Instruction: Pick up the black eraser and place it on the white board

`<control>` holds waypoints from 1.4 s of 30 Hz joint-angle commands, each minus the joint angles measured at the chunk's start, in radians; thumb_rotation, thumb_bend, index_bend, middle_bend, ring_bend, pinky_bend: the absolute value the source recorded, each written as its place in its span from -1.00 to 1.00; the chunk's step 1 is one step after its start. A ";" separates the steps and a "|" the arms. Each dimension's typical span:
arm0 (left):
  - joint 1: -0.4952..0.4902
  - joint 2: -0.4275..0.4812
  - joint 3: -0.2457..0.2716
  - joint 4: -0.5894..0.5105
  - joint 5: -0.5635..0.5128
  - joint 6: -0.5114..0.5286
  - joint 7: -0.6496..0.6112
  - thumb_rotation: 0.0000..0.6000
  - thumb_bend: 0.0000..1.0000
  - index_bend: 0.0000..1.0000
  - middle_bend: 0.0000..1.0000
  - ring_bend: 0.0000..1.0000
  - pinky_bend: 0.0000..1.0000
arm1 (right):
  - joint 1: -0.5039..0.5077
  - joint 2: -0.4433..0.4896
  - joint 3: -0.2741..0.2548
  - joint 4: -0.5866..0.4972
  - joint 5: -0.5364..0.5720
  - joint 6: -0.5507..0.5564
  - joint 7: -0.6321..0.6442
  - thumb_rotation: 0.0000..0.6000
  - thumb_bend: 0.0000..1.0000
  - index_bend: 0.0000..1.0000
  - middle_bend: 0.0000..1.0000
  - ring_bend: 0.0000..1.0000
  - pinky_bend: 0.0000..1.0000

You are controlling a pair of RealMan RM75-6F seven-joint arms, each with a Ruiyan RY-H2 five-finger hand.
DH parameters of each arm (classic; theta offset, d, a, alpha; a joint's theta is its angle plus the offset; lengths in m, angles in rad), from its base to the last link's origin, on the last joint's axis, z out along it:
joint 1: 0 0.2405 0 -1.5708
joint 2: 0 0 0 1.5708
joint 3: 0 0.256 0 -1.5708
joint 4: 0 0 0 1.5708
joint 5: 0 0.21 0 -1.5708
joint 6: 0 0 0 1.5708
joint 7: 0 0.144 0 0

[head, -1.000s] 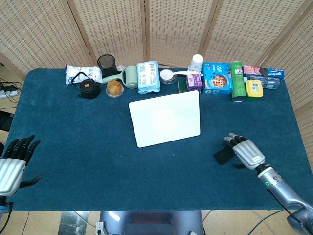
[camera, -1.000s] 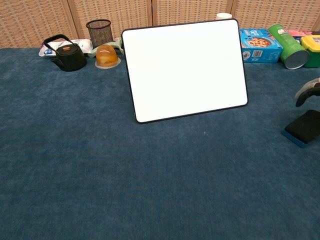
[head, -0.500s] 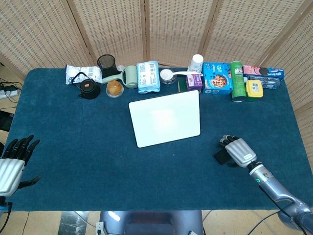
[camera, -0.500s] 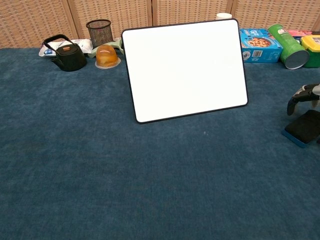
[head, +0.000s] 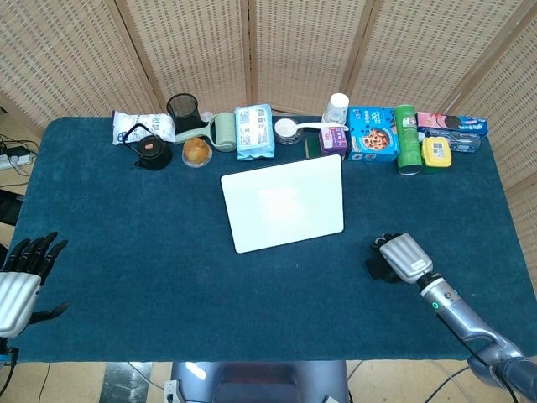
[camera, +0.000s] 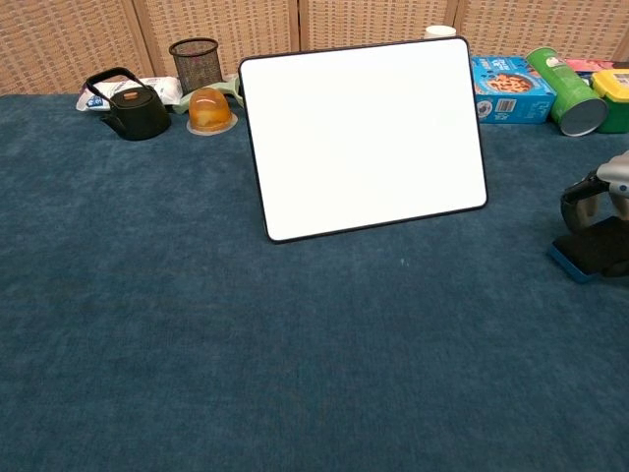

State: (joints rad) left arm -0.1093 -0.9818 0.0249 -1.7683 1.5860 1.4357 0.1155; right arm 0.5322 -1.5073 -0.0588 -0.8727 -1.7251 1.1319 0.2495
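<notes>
Since a second ago the right hand has slid left and settled over the black eraser.

Its fingers curl down over the eraser's top in the chest view, though whether they actually grip it or only rest on it cannot be told. The eraser lies on the blue table cloth, near the right side, its left end sticking out from under the hand. Well to the left and a little farther back lies the white board, apart from hand and eraser. Beyond the board, a row of items lines the far edge, among them a black teapot, a mesh cup, a blue box and a green can. At the near left corner the left hand hangs with fingers spread, holding nothing.
</notes>
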 commanded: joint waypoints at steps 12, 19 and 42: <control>0.000 0.007 0.000 0.002 0.003 0.002 -0.019 1.00 -0.69 -1.00 -1.00 -1.00 -0.99 | -0.012 -0.003 0.106 -0.109 0.007 0.282 -0.063 1.00 -0.59 0.07 0.08 -0.07 0.15; 0.001 0.008 0.001 0.003 0.007 0.006 -0.024 1.00 -0.69 -1.00 -1.00 -1.00 -0.99 | 0.057 -0.040 0.172 -0.206 0.026 0.253 -0.184 1.00 -0.59 0.07 0.08 -0.07 0.16; -0.003 0.024 -0.002 0.017 0.002 0.001 -0.071 1.00 -0.69 -1.00 -1.00 -1.00 -0.99 | 0.273 -0.334 0.323 -0.040 0.129 0.129 -0.595 1.00 -0.54 0.08 0.11 -0.02 0.29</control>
State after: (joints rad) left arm -0.1128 -0.9581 0.0232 -1.7512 1.5875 1.4360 0.0444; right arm 0.7943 -1.8274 0.2529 -0.9287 -1.6097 1.2737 -0.3326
